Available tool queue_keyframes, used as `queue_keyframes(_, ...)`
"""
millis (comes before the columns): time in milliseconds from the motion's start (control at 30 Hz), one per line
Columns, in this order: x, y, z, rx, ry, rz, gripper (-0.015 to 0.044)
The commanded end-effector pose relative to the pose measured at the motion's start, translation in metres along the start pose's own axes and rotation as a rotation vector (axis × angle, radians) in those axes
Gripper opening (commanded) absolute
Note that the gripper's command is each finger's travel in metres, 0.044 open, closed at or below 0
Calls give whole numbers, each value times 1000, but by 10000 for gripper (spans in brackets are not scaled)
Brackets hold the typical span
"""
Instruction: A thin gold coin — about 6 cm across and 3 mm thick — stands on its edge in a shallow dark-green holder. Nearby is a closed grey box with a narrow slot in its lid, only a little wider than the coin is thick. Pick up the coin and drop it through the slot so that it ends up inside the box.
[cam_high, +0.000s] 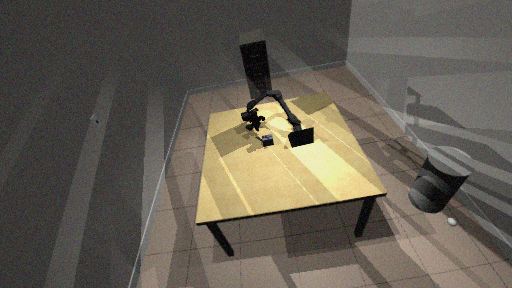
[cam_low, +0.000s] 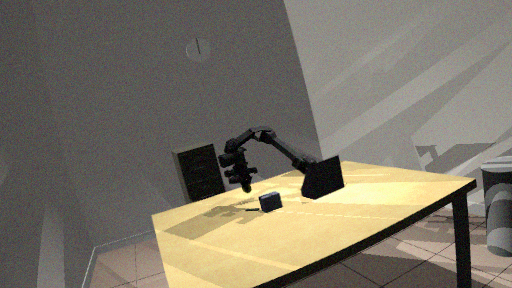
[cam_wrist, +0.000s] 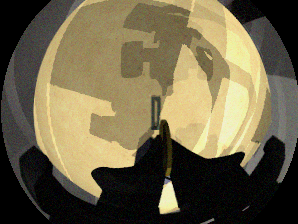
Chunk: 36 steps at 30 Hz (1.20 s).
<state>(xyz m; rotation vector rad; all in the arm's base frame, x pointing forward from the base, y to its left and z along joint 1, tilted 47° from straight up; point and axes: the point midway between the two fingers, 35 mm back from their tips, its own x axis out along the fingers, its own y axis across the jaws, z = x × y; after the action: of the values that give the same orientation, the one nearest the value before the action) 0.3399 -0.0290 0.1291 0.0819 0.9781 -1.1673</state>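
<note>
My gripper (cam_high: 257, 128) (cam_low: 246, 187) is shut on the gold coin (cam_wrist: 164, 131), whose edge shows as a thin upright strip between the black fingers in the wrist view. The coin is off the table, clear of the holder. The holder (cam_wrist: 152, 112) (cam_low: 252, 209) is a small dark-green rectangular rim around an empty middle, lying on the table beyond the fingertips in the wrist view. The closed grey box (cam_high: 268, 140) (cam_low: 270, 202) stands just right of the holder in the top and exterior views, lower than my gripper and to its right. Its slot is too small to make out.
The holder and box stand on the yellow table (cam_high: 280, 185) (cam_low: 225, 250). The arm's dark base block (cam_high: 301, 137) (cam_low: 323, 178) is right of the box. A dark cabinet (cam_high: 256, 62) (cam_low: 201, 172) stands behind the table, and a grey bin (cam_high: 434, 187) (cam_low: 500, 215) stands on the floor at right.
</note>
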Motion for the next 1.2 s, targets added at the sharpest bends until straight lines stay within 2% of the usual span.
queue_keyframes(0,-3,0,0,-43,4,1,0)
queue_keyframes(800,-4,-6,6,-849,3,3,0)
queue_keyframes(1167,-4,-4,-3,-872,4,5,0)
